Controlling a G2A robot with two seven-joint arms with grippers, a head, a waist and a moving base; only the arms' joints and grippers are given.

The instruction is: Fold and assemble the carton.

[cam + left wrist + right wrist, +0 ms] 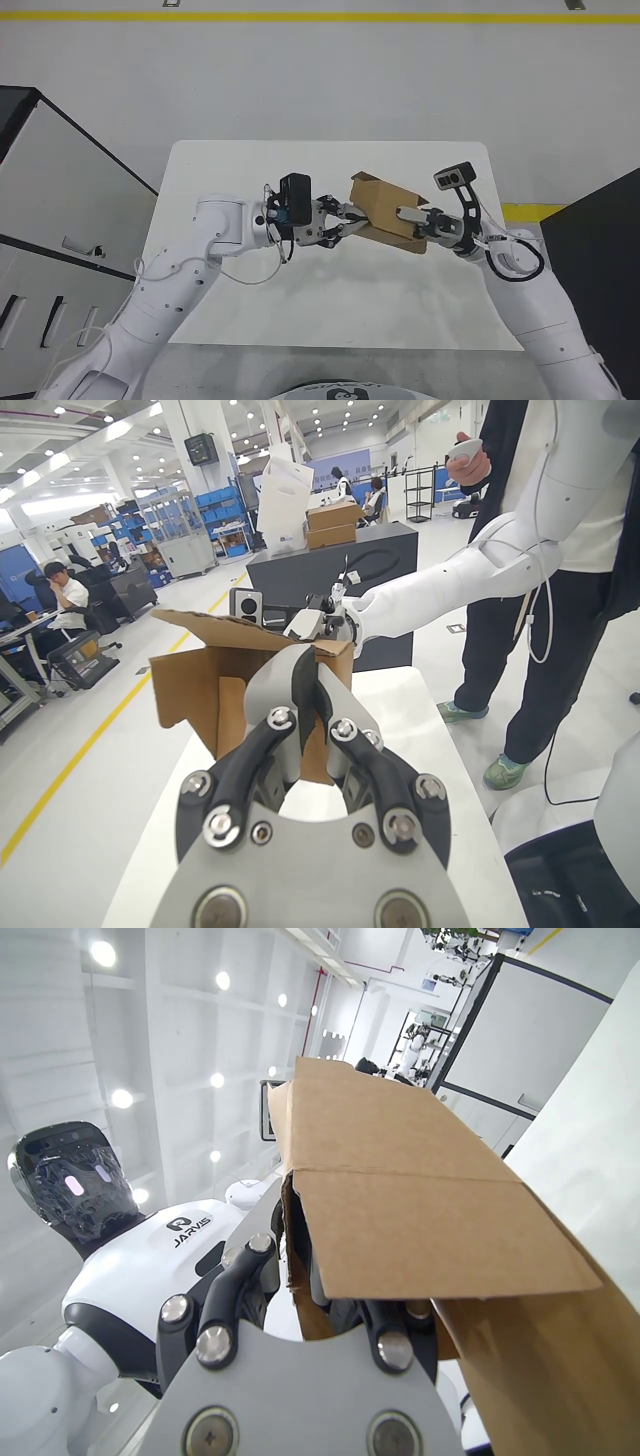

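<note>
A brown cardboard carton point(385, 208) hangs above the white table point(230, 170), held between my two grippers. My left gripper point(352, 226) is shut on one carton panel; in the left wrist view its black pads point(306, 680) pinch the cardboard edge point(315, 750). The carton's open end point(220, 680) faces that camera with flaps spread. My right gripper point(408, 216) is shut on the opposite end, where the right wrist view shows a flap point(400, 1208) lying over its fingers point(250, 1273), hiding the tips.
A light grey cabinet stands at the table's left point(40, 170) and a dark one at its right point(600, 260). A yellow floor line point(320, 16) runs behind. A person point(550, 650) stands near my right arm holding a small controller.
</note>
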